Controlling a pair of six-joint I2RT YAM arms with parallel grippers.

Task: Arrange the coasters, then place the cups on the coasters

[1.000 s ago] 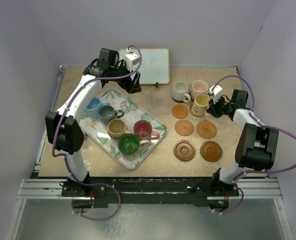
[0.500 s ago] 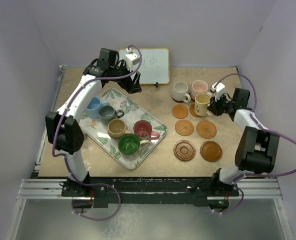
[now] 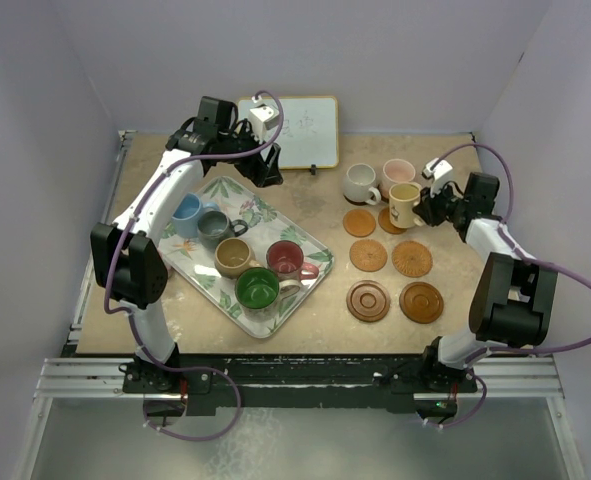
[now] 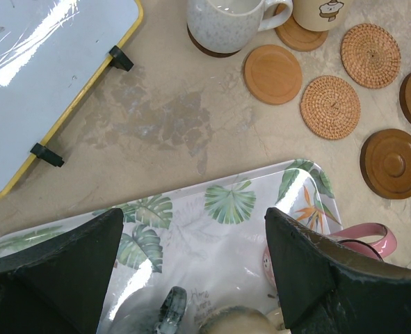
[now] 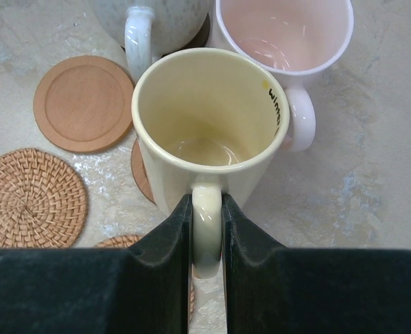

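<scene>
**Right claw** [image 5: 206,209] pinches the yellow cup [image 5: 205,118] by its handle, holding it upright over a coaster [image 5: 140,174] beside the white cup [image 5: 160,21] and pink cup [image 5: 281,35]. Whether it rests on the coaster cannot be told. **Left claw** [image 4: 191,226] hangs spread above the tray [image 4: 226,205], probably placed to fetch one of the five cups [image 3: 257,288] there. Five bare coasters [image 3: 368,255] lie on the counter [image 3: 305,195].
</scene>
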